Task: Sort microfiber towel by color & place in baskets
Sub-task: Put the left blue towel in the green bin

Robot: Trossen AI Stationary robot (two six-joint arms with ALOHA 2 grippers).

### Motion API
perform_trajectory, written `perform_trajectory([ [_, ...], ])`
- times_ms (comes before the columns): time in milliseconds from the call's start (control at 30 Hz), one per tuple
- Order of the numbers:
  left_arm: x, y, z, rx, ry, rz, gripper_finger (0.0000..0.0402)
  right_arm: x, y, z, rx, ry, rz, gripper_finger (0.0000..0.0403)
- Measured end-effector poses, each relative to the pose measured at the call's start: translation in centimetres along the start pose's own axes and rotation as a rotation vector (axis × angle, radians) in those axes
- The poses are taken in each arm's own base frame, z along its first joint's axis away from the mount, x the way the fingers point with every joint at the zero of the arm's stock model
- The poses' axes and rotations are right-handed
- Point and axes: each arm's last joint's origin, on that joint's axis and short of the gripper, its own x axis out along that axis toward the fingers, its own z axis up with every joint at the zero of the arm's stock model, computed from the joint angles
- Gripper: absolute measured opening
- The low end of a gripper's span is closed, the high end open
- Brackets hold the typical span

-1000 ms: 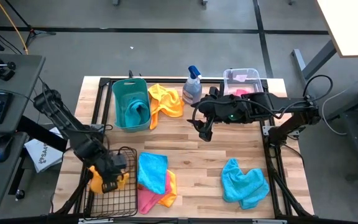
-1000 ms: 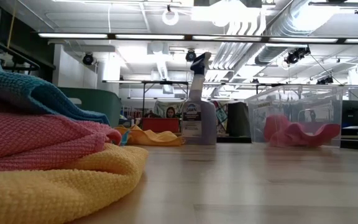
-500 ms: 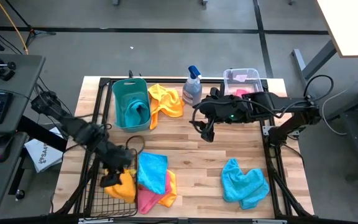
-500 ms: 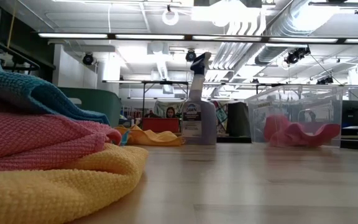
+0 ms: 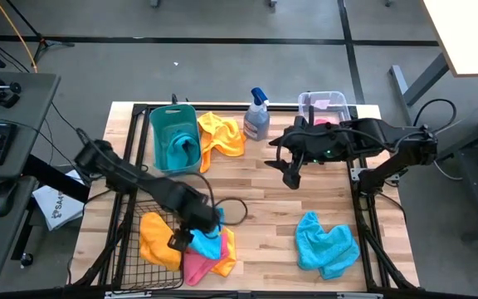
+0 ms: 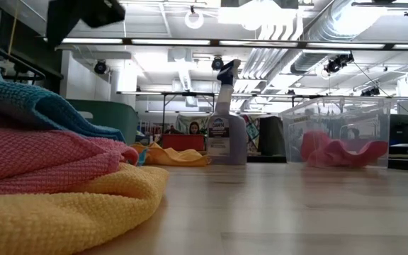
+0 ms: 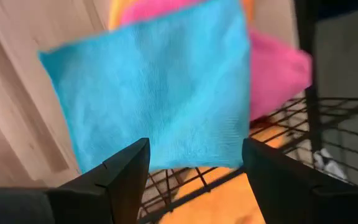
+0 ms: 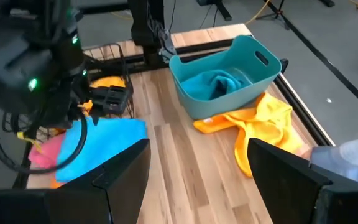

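A pile of microfiber towels lies near the table's front: a blue one [image 5: 204, 241] on top of a pink one [image 5: 196, 266] and an orange-yellow one [image 5: 227, 242]. My left gripper [image 5: 185, 236] hovers open just above the blue towel [image 7: 154, 93], beside the black wire basket [image 5: 131, 266]. An orange-yellow towel [image 5: 158, 246] lies inside that basket. My right gripper [image 5: 291, 176] hangs open over the table's middle, holding nothing. The teal tub [image 5: 175, 139] holds a blue towel [image 8: 216, 84]. The clear bin [image 5: 322, 106] holds a pink towel [image 6: 342, 150].
Against the teal tub's right side lies an orange-yellow towel [image 5: 221, 134], with a spray bottle [image 5: 257, 115] beyond it at the far edge. Another blue towel [image 5: 328, 242] lies crumpled at the near right. Bare wood shows between the pile and that towel.
My left gripper has opened and let go of the orange-yellow towel, which now lies in the wire basket. It has then swung toward the table's right, out over the pile's blue towel. My right gripper has drifted a little toward the table's right.
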Motion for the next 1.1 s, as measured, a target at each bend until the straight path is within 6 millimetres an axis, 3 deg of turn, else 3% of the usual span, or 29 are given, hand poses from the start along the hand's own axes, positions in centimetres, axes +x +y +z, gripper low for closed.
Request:
perform_trajectory([
  [233,2.5,-0.7,0.8,-0.057,0.064,0.017,0.0244,0.1,-0.1,-0.4,-0.053,0.045,-0.012,0.0265],
  [500,2.2,-1.3,1.6,-0.193,0.008,-0.064,0.0244,0.1,-0.2,-0.8,-0.112,0.081,-0.019,0.0265],
  [700,2.0,-2.9,1.6,-0.122,-0.009,-0.056,0.0243,0.1,-0.2,-0.9,-0.145,0.094,-0.021,0.0265],
  [1100,4.9,-3.0,2.1,-0.15,0.076,0.035,0.0243,0.1,-0.2,-0.9,-0.181,0.095,-0.021,0.0265],
])
